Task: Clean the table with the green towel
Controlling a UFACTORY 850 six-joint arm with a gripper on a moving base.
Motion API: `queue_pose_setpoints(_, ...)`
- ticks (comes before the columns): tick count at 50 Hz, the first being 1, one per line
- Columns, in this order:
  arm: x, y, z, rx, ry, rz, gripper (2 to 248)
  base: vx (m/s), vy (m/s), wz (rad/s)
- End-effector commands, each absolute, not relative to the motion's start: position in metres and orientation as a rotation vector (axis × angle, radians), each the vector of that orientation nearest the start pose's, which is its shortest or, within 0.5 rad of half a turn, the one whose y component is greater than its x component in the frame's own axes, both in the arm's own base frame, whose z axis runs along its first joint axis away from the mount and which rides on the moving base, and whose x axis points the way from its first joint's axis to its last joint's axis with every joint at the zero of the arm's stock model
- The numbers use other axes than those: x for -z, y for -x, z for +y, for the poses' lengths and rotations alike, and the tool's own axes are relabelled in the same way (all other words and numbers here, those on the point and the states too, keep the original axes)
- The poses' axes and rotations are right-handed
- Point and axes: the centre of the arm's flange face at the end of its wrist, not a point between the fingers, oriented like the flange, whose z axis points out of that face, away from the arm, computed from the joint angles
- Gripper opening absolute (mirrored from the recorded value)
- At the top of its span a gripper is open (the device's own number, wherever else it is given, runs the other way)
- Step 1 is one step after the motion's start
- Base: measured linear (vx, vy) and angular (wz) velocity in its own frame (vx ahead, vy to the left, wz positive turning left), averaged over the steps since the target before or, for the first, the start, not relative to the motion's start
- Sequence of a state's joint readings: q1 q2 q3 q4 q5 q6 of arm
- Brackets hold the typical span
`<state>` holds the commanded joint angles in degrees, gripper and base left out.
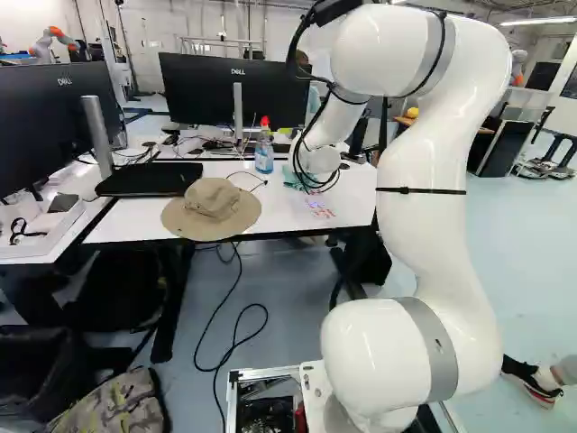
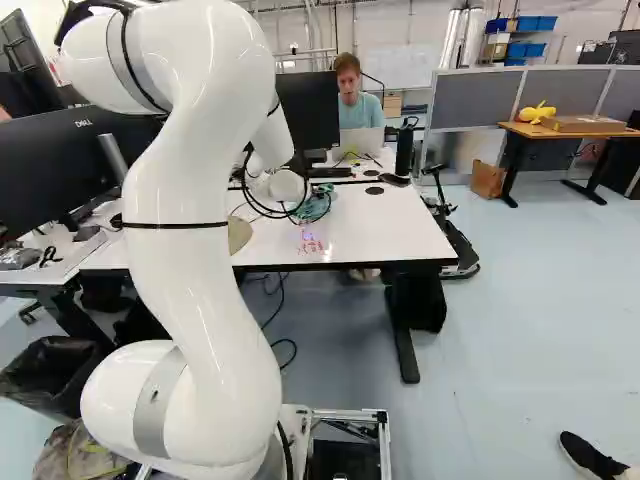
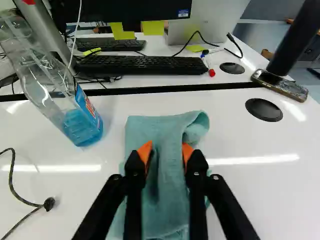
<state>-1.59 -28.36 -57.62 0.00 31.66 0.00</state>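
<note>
You can see a printed label on the bottle [image 1: 263, 155], coloured blue and red in the wrist view, and a small printed sticker on the lower edge of the monitor [image 3: 125, 10] beyond the keyboards. There's light print on the frames of the dark monitors at the left of the left base view too. On the table [image 2: 395, 228], near its front edge, you have hand-drawn red and purple marks [image 2: 311, 242]; they're too small for you to make out. Yellow notes [image 3: 152, 27] hang at the foot of the monitor.

Your arm [image 1: 428, 189] climbs from its lowest joint, bends over at the top and runs ahead and down, so its wrist [image 1: 317, 161] sits low over the table. Black cables loop around that wrist. Your gripper [image 3: 166, 151] points down toward the tabletop, pinching a raised fold of the towel [image 3: 165, 200] between its two orange pads. The rest of the towel lies on the table beneath and around the fingers.

The bottle stands near the towel, on the table's far half. On the same table, the hat [image 1: 213, 207] rests at its left end in the left base view.
</note>
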Motion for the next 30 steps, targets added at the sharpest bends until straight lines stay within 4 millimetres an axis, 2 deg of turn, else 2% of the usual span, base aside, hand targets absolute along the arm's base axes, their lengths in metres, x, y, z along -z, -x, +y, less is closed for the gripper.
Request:
queue_pose_setpoints(1,-0.365,-0.603,-0.017,1.599,2.720,0.038,92,0.000,0.000,0.000)
queue_pose_setpoints(5,-0.365,-0.603,-0.017,1.599,2.720,0.038,92,0.000,0.000,0.000)
queue_pose_setpoints(6,-0.365,-0.603,-0.017,1.599,2.720,0.038,54,0.000,0.000,0.000)
queue_pose_setpoints(10,-0.365,-0.603,-0.017,1.599,2.720,0.038,54,0.000,0.000,0.000)
queue_pose_setpoints(11,-0.365,-0.603,-0.017,1.599,2.720,0.038,27,0.000,0.000,0.000)
queue_pose_setpoints(30,-0.380,-0.601,-0.017,1.630,2.702,0.038,25,0.000,0.000,0.000)
